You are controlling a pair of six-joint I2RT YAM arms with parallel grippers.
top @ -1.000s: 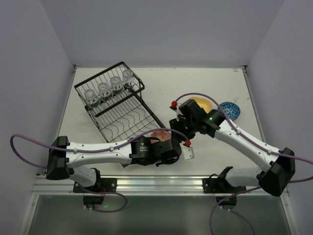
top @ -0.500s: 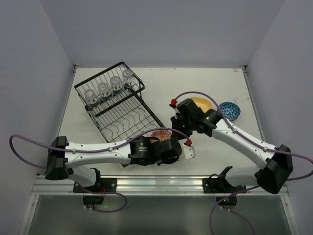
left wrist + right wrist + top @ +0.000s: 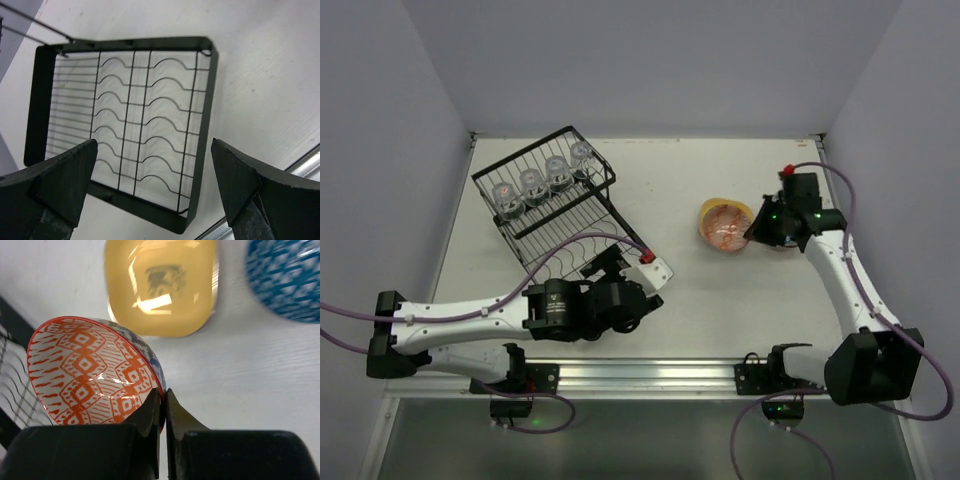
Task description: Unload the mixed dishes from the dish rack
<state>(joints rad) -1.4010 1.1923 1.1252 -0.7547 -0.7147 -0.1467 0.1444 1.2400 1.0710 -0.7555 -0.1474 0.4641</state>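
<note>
The red bowl (image 3: pixel 92 372) is in a new grip. The right gripper (image 3: pixel 163 394) has its fingers pinched tight on the rim and holds the bowl tilted over the near edge of the yellow plate (image 3: pixel 162 285). This is out on the right side of the table (image 3: pixel 720 300), with the blue bowl (image 3: pixel 287 280) just beside; whether the red bowl touches the plate I cannot tell. The left gripper (image 3: pixel 154 145) stands spread wide with nothing in it, looking down on the flat section of the rack (image 3: pixel 125 145), which is bare. A second ago it was different: the left arm held that bowl near the table's middle while the right one closed in on it. So the handover looks done and one more dish is about to be set down. All I see left in the rack is the row of glass cups (image 3: pixel 542 180) in the deep basket
</note>
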